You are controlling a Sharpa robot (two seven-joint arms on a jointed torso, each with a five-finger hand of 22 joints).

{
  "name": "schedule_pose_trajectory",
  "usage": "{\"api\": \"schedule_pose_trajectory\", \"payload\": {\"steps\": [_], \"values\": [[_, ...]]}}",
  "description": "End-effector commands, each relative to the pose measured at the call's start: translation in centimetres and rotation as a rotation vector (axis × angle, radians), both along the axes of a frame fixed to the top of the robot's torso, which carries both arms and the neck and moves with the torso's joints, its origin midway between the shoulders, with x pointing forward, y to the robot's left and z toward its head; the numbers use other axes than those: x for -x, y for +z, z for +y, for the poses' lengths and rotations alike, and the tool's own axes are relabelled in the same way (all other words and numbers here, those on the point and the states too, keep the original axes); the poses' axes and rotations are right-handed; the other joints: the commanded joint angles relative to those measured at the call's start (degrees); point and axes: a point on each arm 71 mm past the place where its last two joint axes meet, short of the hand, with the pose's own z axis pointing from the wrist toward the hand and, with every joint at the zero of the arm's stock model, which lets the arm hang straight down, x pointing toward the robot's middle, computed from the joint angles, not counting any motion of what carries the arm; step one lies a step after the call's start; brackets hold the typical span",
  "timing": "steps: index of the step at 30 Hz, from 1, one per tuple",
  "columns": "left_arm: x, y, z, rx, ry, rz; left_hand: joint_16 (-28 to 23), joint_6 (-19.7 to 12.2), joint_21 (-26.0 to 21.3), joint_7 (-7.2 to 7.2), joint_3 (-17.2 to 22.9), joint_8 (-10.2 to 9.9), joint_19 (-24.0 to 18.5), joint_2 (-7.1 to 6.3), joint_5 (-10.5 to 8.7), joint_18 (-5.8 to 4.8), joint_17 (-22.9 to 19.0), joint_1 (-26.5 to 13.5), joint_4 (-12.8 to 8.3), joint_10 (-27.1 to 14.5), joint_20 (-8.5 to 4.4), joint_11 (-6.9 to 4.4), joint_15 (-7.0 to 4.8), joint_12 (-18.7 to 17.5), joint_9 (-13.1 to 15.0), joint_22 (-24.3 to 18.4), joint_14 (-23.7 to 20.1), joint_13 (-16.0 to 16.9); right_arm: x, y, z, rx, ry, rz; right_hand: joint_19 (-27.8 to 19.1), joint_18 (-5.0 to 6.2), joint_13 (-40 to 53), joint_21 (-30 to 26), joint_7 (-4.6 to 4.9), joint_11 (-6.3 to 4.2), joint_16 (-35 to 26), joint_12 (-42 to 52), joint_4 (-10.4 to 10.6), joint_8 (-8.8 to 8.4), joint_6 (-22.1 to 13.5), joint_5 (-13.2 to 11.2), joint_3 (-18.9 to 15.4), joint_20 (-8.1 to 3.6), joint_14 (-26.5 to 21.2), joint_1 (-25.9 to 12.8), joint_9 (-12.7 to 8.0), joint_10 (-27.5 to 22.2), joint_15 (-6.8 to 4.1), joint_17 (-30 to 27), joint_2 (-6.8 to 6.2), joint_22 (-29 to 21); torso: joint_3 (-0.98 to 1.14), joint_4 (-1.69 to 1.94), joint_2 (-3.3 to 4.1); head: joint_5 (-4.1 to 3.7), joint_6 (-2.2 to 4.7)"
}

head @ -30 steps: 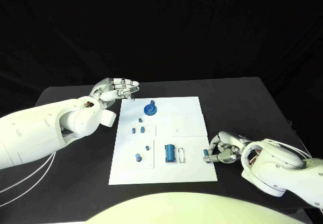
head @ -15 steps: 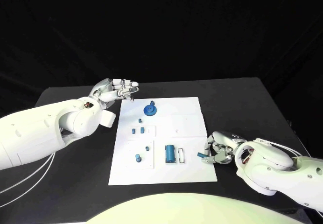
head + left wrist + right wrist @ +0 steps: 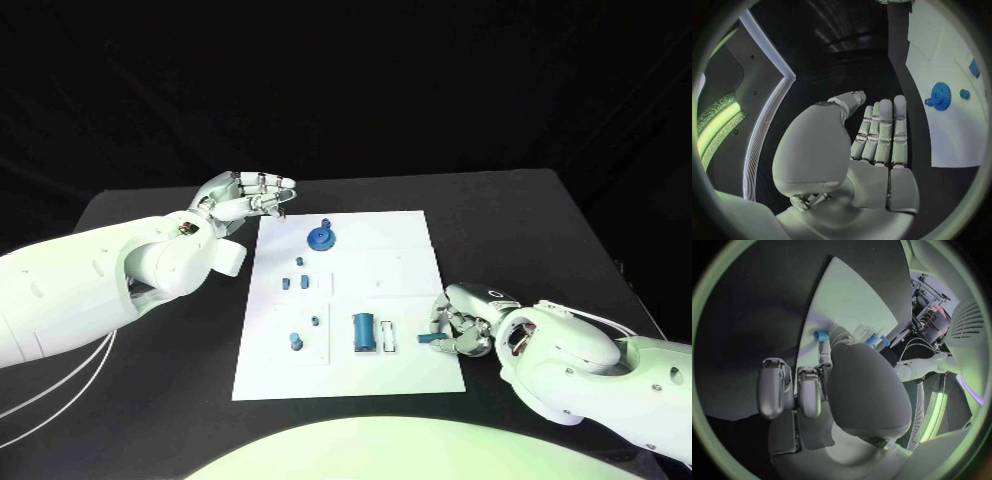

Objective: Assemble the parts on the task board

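Observation:
The white task board [image 3: 389,262] lies mid-table. On it are a blue gear [image 3: 323,237], a blue cylinder [image 3: 365,329] and several small blue pegs [image 3: 296,340]. My right hand [image 3: 464,322] sits at the board's near right edge and pinches a small blue peg [image 3: 428,338] in its fingertips just over the board. In the right wrist view the peg [image 3: 821,335] juts out past the fingers [image 3: 809,390]. My left hand [image 3: 253,192] hovers off the board's far left corner with partly curled fingers [image 3: 881,132] and holds nothing. The left wrist view shows the gear [image 3: 940,96] beyond them.
The black table [image 3: 159,220] runs around the board on all sides, with bare room to the left and far right. A pale slot [image 3: 388,333] lies beside the blue cylinder. My left forearm [image 3: 101,285] spans the table's left side.
My right hand has stayed at the board's right edge, still holding the small blue peg. The left hand has stayed where it was.

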Motion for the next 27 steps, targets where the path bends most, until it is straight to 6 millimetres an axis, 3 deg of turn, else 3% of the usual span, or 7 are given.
{"api": "schedule_pose_trajectory", "payload": {"steps": [1, 7, 9, 11, 21, 27], "values": [[0.1, 0.1, -0.2, 0.014, -0.013, -0.006, 0.0, -0.4, -0.1, -0.08, 0.0, 0.2, 0.0, 0.47, 0.17, 0.76, -0.1, -0.3, 0.1, -0.5, 0.32, -0.02, -0.01, 0.2, 0.1, -0.1, -0.6, -0.1, 0.2, -0.2, -0.2, -0.018, -0.062, 0.030, 2.2, -0.82, 7.6, 0.5, -0.12, -0.33, 0.3, 0.4, -4.0, 0.50, 0.6, -0.1, 5.4, -0.52, 5.4, -1.3, -0.3, 1.1, -0.26, 12.3, 0.34, 12.1, 0.02, -0.05, -0.01, 0.10, 0.04], [0.1, 0.1, -0.2, 0.015, -0.014, -0.006, 0.0, -0.4, -0.2, -0.08, 0.1, 0.2, 0.0, 0.47, 0.18, 0.77, -0.1, -0.2, 0.1, -0.5, 0.32, -0.03, -0.02, 0.2, 0.1, -0.1, -0.6, -0.1, 0.0, 1.3, 0.9, -0.148, -0.104, 0.045, 2.4, -0.90, 7.7, 1.0, -0.24, -0.44, 0.3, 0.5, -3.4, 0.71, 0.4, -0.2, 7.0, -0.62, 5.4, -4.9, 0.1, 1.3, -0.36, 12.4, -0.58, 12.2, 0.04, -0.08, 0.04, -0.01, -0.12], [0.1, 0.1, -0.2, 0.015, -0.014, -0.006, 0.0, -0.4, -0.2, -0.08, 0.1, 0.2, 0.0, 0.47, 0.18, 0.77, -0.1, -0.2, 0.1, -0.5, 0.32, -0.03, -0.02, 0.2, 0.1, -0.1, -0.6, -0.1, 0.0, 1.5, 1.3, -0.181, -0.112, 0.057, 2.4, -0.92, 7.8, 1.0, -0.16, -0.20, 0.4, 0.6, -3.0, 0.73, 0.0, -0.3, 6.9, -0.42, 5.4, -11.3, 0.3, 1.4, -0.19, 12.4, 0.15, 12.2, 0.04, -0.06, 0.04, -0.11, -0.11], [0.1, 0.1, -0.2, 0.015, -0.015, -0.006, 0.0, -0.4, -0.2, -0.08, 0.1, 0.2, 0.0, 0.47, 0.18, 0.77, -0.1, -0.2, 0.1, -0.5, 0.32, -0.03, -0.02, 0.2, 0.1, -0.1, -0.6, -0.1, 0.0, 1.5, 1.8, -0.216, -0.119, 0.075, 2.4, -0.88, 7.7, 0.9, -0.03, -0.23, 0.4, 0.5, -3.1, 0.86, -0.1, -0.3, 7.1, -0.47, 5.4, -13.2, 0.5, 1.4, -0.18, 12.4, 0.09, 12.2, 0.04, -0.09, 0.02, -0.11, -0.09], [0.1, 0.2, -0.3, 0.015, -0.016, -0.005, 0.0, -0.4, -0.2, -0.09, 0.1, 0.2, 0.1, 0.49, 0.19, 0.77, -0.1, -0.1, 0.0, -0.5, 0.31, -0.03, -0.03, 0.3, 0.1, -0.1, -0.6, -0.1, 0.3, -0.3, 3.2, -0.254, -0.140, 0.172, 2.4, -0.88, 7.9, 0.9, -0.04, -0.25, 0.4, 0.6, -3.1, 1.06, -0.2, -0.3, 7.4, -0.48, 5.4, -15.0, 0.8, 1.5, -0.20, 12.5, 0.29, 12.2, 0.11, -0.05, 0.06, 0.06, -0.40], [0.1, 0.2, -0.3, 0.016, -0.018, -0.004, 0.0, -0.4, -0.2, -0.09, 0.1, 0.2, 0.1, 0.49, 0.19, 0.77, -0.1, -0.1, 0.0, -0.5, 0.31, -0.03, -0.03, 0.3, 0.1, -0.1, -0.6, -0.1, 0.3, -1.0, 3.9, -0.247, -0.145, 0.187, 2.4, -0.88, 8.0, 0.9, 0.04, -0.16, 0.4, 0.8, -3.1, 1.59, 0.0, -0.6, 6.2, -0.44, 5.4, -19.7, 1.3, 1.7, -0.13, 12.5, 0.07, 12.2, 0.11, -0.07, 0.03, -0.06, -0.62]]}}
